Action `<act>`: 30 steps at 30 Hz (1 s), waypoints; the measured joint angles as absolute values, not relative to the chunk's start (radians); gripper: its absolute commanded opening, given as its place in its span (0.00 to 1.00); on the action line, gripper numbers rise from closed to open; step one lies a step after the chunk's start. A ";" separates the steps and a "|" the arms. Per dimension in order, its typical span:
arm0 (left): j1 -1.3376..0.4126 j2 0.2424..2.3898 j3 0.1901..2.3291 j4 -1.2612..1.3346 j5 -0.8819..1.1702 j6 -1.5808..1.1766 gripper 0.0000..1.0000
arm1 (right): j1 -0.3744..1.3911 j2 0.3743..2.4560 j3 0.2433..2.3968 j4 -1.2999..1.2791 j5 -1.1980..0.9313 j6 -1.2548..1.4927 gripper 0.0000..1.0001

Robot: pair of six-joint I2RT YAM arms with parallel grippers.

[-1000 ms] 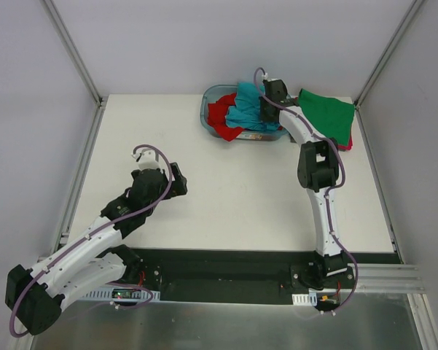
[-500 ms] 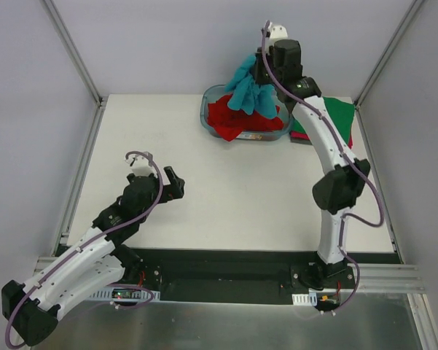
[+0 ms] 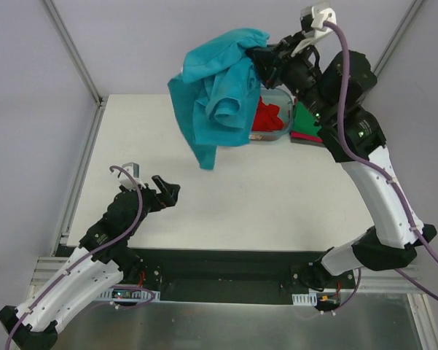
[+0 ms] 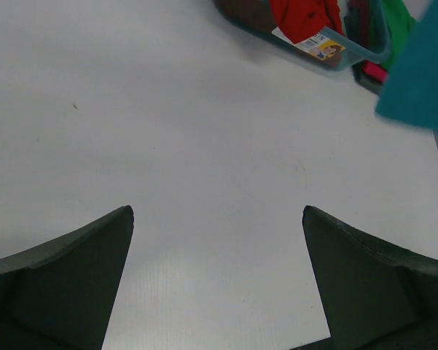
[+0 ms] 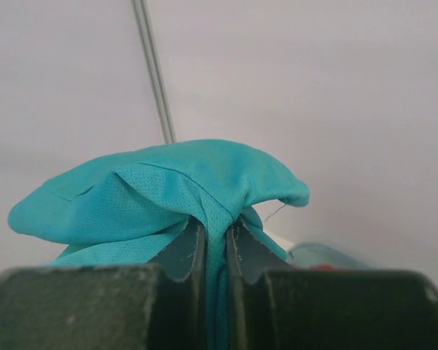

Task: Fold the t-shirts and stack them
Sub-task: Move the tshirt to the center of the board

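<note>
1. Nearest me, the left claw (image 3: pixel 165 191) hangs low over the counter (image 3: pixel 262 197), spread wide with nothing in it; I'd want it ready to take a free edge
2. The bare middle of the counter looks to me the sensible spot to lay the shirt out
3. Above the far half, the teal-blue t-shirt (image 3: pixel 215 102) dangles in a bunched clump from the right claw (image 3: pixel 259 60), which is pinched tight on a fold of it, high off the surface. I'd lower it slowly so the hanging tail lands first, then draw away to spread it; a bunched grip will likely leave it doubled, so a second hold would help
4. Behind, the red t-shirt (image 3: pixel 266 117) sits in the tub (image 3: pixel 273 135), and beside that lies the green t-shirt (image 3: pixel 306 117) with the magenta t-shirt (image 3: pixel 304 136) showing at its near edge; keep the swinging tail off them
</note>
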State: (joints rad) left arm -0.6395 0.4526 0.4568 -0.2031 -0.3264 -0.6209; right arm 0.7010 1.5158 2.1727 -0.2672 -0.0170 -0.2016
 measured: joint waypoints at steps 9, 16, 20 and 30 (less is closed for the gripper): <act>-0.640 0.302 0.392 -0.315 -0.333 -0.712 0.99 | 0.667 1.268 1.324 -0.252 0.314 -0.118 0.97; -0.640 0.385 0.381 -0.355 -0.315 -0.751 0.99 | 0.570 1.186 0.909 -0.422 0.505 0.022 0.96; -0.640 0.510 0.382 -0.359 -0.287 -0.755 0.99 | 0.581 1.039 0.885 -0.408 0.432 0.029 0.96; -0.640 0.712 0.427 -0.294 -0.217 -0.746 0.98 | 0.716 0.909 0.683 -0.403 0.212 0.087 0.96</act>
